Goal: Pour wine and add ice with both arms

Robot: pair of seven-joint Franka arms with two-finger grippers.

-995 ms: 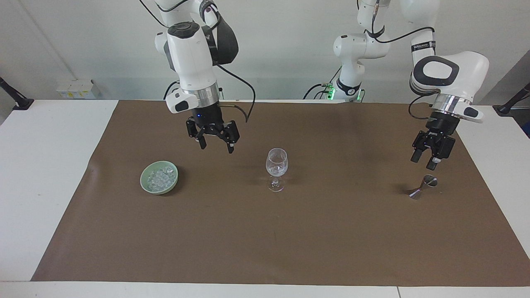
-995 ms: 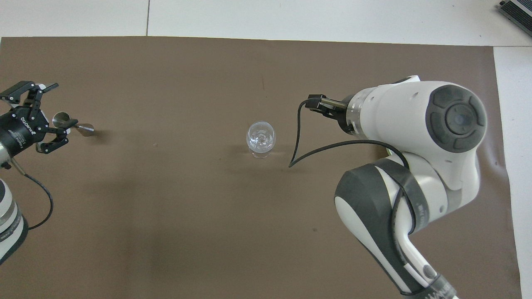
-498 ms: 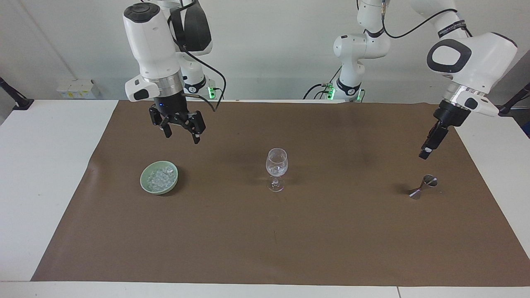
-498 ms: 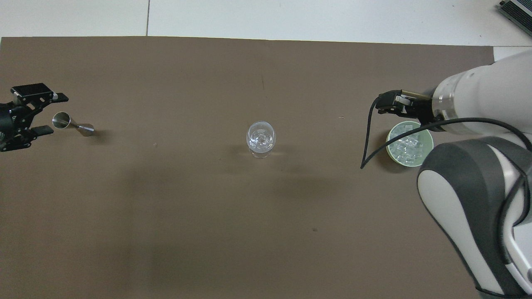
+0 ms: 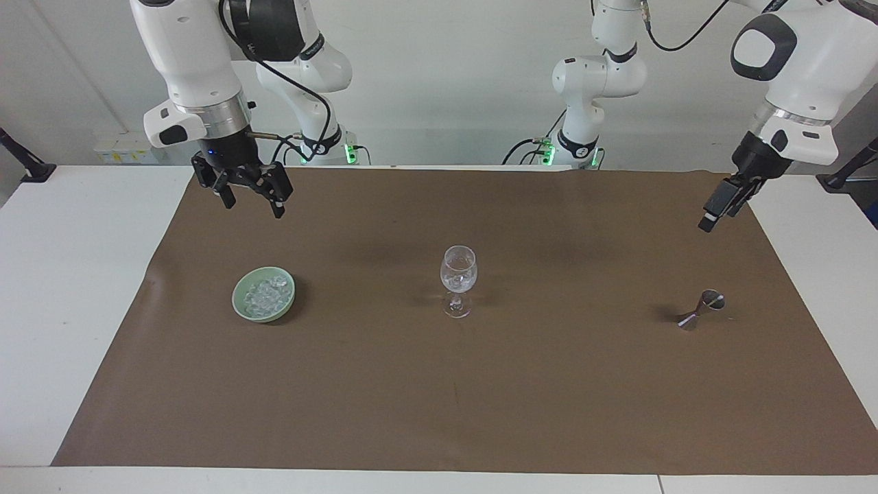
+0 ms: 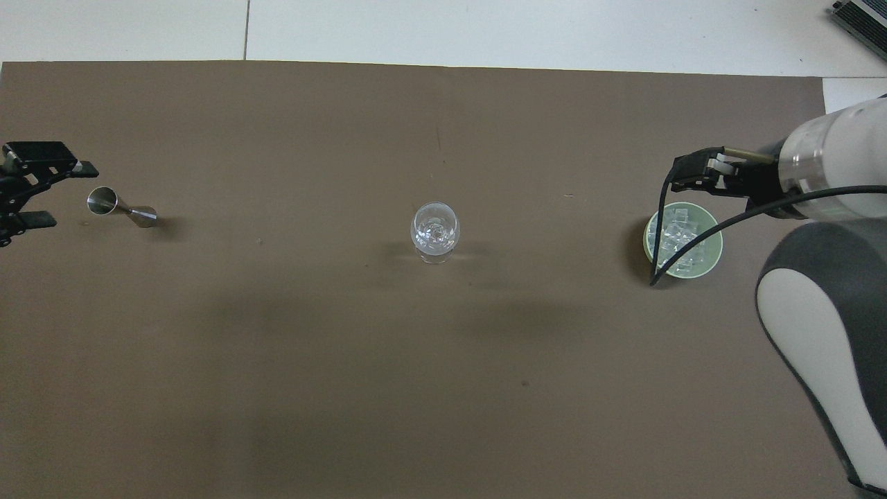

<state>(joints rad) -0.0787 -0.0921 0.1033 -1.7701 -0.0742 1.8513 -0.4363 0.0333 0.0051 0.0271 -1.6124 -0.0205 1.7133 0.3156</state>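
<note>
A clear wine glass stands upright mid-mat, with clear bits in its bowl; it also shows in the overhead view. Ice fills a green bowl toward the right arm's end, seen from above too. A steel jigger stands upright toward the left arm's end. My right gripper hangs open and empty, high over the mat's edge by the bowl. My left gripper is open and empty, raised over the mat by the jigger.
A brown mat covers the white table. The right arm's black cable hangs across the bowl in the overhead view. Two white arm bases stand at the robots' edge.
Both grippers have risen and drawn back. The right one swung from beside the glass out past the bowl. The left one lifted away from the jigger. Glass, bowl and jigger have not moved.
</note>
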